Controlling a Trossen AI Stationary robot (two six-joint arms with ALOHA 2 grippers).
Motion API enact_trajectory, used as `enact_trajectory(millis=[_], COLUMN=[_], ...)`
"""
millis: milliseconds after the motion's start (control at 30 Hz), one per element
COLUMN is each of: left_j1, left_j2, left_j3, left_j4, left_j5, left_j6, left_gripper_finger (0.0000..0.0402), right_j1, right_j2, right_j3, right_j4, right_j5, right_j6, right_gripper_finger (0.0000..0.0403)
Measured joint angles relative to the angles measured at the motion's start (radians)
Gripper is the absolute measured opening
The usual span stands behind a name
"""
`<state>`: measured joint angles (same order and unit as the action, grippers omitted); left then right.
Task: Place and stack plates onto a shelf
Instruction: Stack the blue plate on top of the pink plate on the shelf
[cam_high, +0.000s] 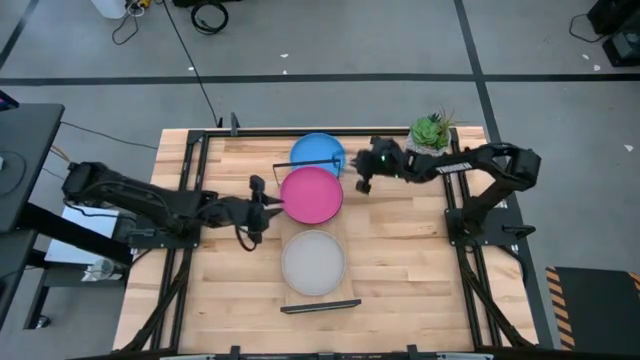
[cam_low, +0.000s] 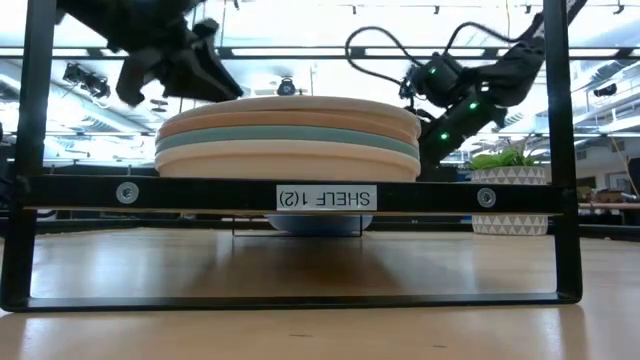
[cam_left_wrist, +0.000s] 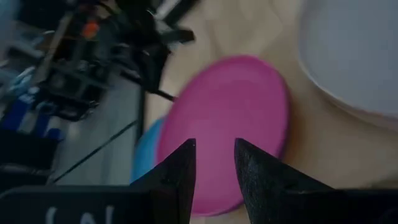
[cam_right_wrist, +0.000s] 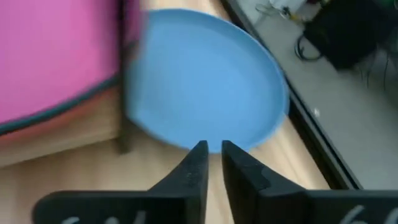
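1. In the high view, the left arm is stretched from the left edge of the table toward its middle, nearly flat and level. The left gripper (cam_high: 262, 208) is placed just beside the left rim of the pink plate (cam_high: 312, 194). The right arm is bent at the elbow and is reached from the right side toward the far middle. The right gripper (cam_high: 362, 170) is held near the right rim of the blue plate (cam_high: 318, 152). The shelf (cam_high: 318, 305) is laid with its long axis from the far side to the near side of the table. A grey plate (cam_high: 313, 262) is seen on its near part, the pink plate on its far part, and the blue plate off it, beyond its far end. A plant pot (cam_high: 432, 134) is stood near the right arm.

2. In the low view, a stack of tan, light blue and cream plates (cam_low: 288, 138) is seen flat on the shelf, behind a label.

3. In the left wrist view, the fingers (cam_left_wrist: 180, 174) are kept narrow and nothing is held between them; the pink plate lies just ahead.

4. In the right wrist view, the fingers (cam_right_wrist: 194, 169) are almost closed and hold nothing; the blue plate's rim is just in front.
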<state>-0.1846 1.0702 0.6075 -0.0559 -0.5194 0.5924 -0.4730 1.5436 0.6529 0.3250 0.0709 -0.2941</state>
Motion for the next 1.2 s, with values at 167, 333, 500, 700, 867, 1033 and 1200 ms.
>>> enact_trajectory(millis=[167, 333, 500, 700, 867, 1033, 1200], left_j1=[-0.020, -0.014, -0.008, -0.011, -0.012, -0.012, -0.012], left_j2=[-0.088, -0.153, -0.190, -0.197, -0.197, -0.197, -0.197], left_j3=[0.001, 0.001, 0.001, 0.000, 0.000, 0.000, 0.000], left_j4=[-0.003, -0.025, -0.136, -0.231, -0.229, -0.227, -0.226], left_j5=[-0.128, -0.188, -0.177, -0.175, -0.175, -0.175, -0.175], left_j6=[-0.115, -0.299, -0.434, -0.513, -0.530, -0.530, -0.534], left_gripper_finger=[0.0116, 0.0116, 0.0116, 0.0116, 0.0116, 0.0116, 0.0116], right_j1=[-0.117, -0.195, -0.230, -0.226, -0.215, -0.208, -0.212], right_j2=[0.093, 0.218, 0.311, 0.379, 0.386, 0.384, 0.380], right_j3=[0.112, 0.264, 0.354, 0.397, 0.396, 0.396, 0.400], right_j4=[-0.101, -0.241, -0.259, -0.272, -0.290, -0.288, -0.275], right_j5=[-0.128, -0.261, -0.389, -0.275, -0.175, -0.167, -0.171], right_j6=[0.105, 0.176, 0.245, 0.257, 0.250, 0.294, 0.338], right_gripper_finger=[0.0106, 0.0171, 0.0221, 0.0233, 0.0190, 0.0114, 0.0035])
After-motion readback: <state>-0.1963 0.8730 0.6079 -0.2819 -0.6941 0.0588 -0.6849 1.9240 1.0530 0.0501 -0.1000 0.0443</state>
